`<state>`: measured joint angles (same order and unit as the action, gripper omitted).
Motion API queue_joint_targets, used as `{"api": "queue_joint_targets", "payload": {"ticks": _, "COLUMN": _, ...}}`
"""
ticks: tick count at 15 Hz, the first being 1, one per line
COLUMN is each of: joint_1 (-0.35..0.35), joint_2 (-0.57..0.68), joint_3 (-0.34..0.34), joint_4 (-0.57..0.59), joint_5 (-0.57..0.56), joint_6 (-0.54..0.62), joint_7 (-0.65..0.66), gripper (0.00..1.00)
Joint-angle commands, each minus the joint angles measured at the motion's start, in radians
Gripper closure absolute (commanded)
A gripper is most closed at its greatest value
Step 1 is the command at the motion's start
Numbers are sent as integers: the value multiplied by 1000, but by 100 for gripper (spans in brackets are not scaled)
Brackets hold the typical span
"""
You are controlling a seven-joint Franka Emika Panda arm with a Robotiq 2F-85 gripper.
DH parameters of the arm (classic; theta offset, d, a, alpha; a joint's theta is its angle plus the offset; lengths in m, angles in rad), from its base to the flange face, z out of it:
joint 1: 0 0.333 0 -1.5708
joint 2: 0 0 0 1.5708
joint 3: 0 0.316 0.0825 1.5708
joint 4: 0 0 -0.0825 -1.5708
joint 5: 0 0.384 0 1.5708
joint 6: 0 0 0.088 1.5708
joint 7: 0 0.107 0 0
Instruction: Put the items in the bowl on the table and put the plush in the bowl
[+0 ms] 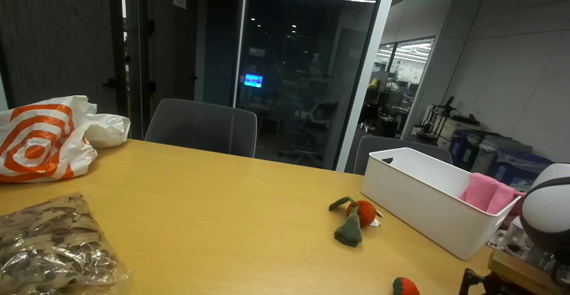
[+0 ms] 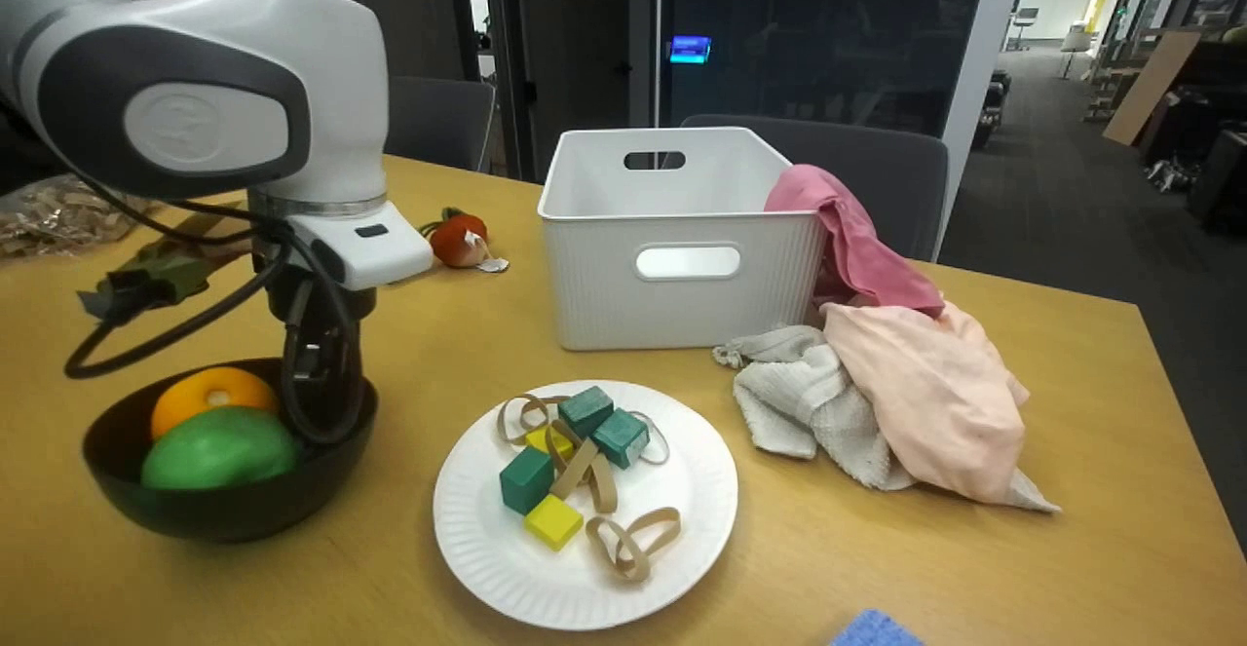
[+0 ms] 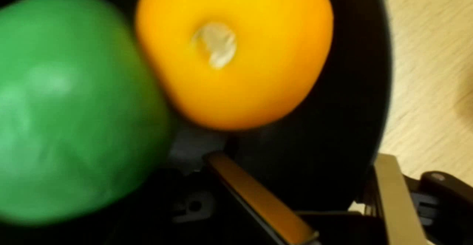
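The black bowl [image 2: 224, 514] stands on the yellow-tan table [image 2: 799, 588]. It holds a bright green ball [image 2: 219, 446] and an orange rounded piece [image 2: 216, 391]. In the wrist view the green ball [image 3: 66, 119] and the orange piece [image 3: 236, 53] lie side by side inside the bowl [image 3: 351, 89]. My gripper [image 3: 303, 158] is open beside the orange piece; one finger is over the bowl's inside, the other at its outer rim. Cables partly hide the gripper in an exterior view [image 2: 321, 363]. The plush [image 1: 352, 224], grey-green and red-orange, lies on the table beside the white bin.
The white bin [image 2: 594, 285] has pink cloth [image 2: 867, 247] over its side. Grey and peach cloths [image 2: 925, 393] lie beside it. A white plate [image 2: 477, 558] holds blocks and bands. A small red strawberry-like toy [image 1: 405, 287], a bag of bands [image 1: 49, 246] and a shopping bag [image 1: 49, 139] also show.
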<state>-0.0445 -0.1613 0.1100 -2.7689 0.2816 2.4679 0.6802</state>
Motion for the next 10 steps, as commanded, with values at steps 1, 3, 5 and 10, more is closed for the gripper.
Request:
{"api": "queue_joint_targets", "payload": {"ticks": 1, "joint_1": 19, "joint_2": 28, "joint_3": -12, "joint_4": 3, "joint_5": 5, "joint_6": 111, "joint_7": 41, "gripper": 64}}
{"api": "queue_joint_targets", "payload": {"ticks": 3, "joint_1": 24, "joint_2": 10, "joint_3": -10, "joint_4": 7, "joint_5": 2, "joint_6": 147, "joint_7": 56, "gripper": 79}}
{"api": "queue_joint_targets", "payload": {"ticks": 5, "joint_1": 31, "joint_2": -10, "joint_3": -3, "joint_4": 14, "joint_5": 3, "joint_6": 218, "joint_7": 66, "gripper": 90}}
{"api": "queue_joint_targets", "payload": {"ticks": 10, "joint_1": 90, "joint_2": 10, "joint_3": 12, "joint_4": 21, "joint_5": 39, "joint_6": 371, "joint_7": 19, "gripper": 96}}
